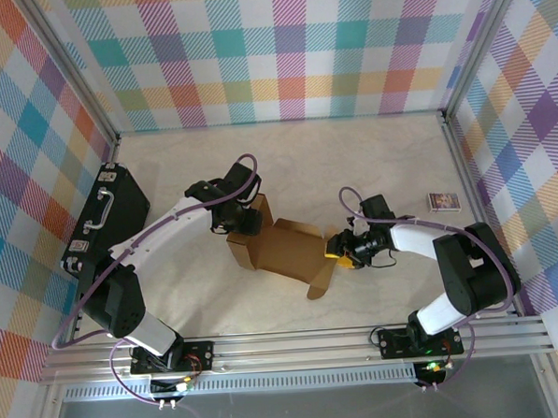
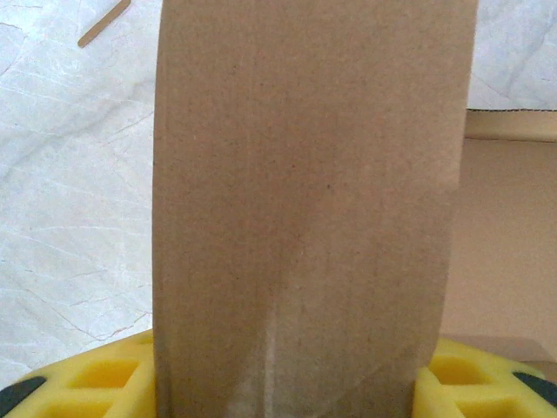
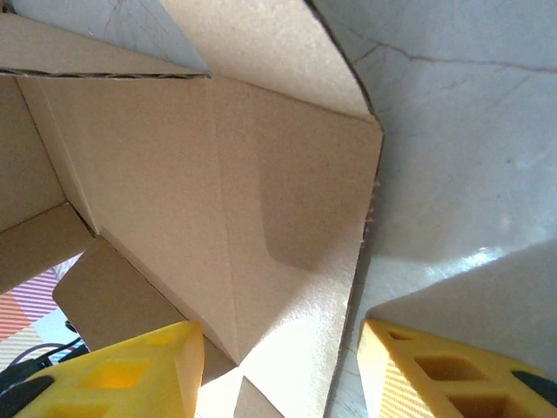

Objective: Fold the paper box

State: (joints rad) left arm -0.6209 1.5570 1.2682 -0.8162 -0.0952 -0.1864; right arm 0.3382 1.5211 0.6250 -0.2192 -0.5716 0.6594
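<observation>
While the paper box point(image 1: 279, 251) sat only half formed on the tabletop point(image 1: 351, 158), it lay well apart from the black case point(image 1: 106, 218), out past the case's inner long side toward the middle of the work area. Its long axis ran roughly away from the case and slanted a little toward the arm bases. One loose flap trailed off the corner farthest from the case.

The left gripper point(image 1: 245, 222) was at the end of the box nearer the case. From its wrist, a tall cardboard flap point(image 2: 305, 200) stood upright and face-on between the yellow fingers point(image 2: 96, 379), filling the gap from one finger to the other. The jaws stood about halfway apart, with the flap's two side edges meeting them. I could not tell whether they pinched it or merely bracketed it.

The right gripper point(image 1: 340, 250) was at the end of the box away from the case. Its wrist view looked into the open cardboard shell point(image 3: 261, 200), with the raw edge of a side wall running down between its fingers point(image 3: 130, 370). Bare tabletop showed between that edge and the other finger, so the jaws were parted and gripped nothing.

My reading was that the next move hinged on the wall at the end away from the case. The flap at the case end rose straight up from the left gripper, which was the nearer arm to it, and folding it would mean tipping it away from the case over the box's hollow. The right gripper seemed placed to take and fold up the far wall.
</observation>
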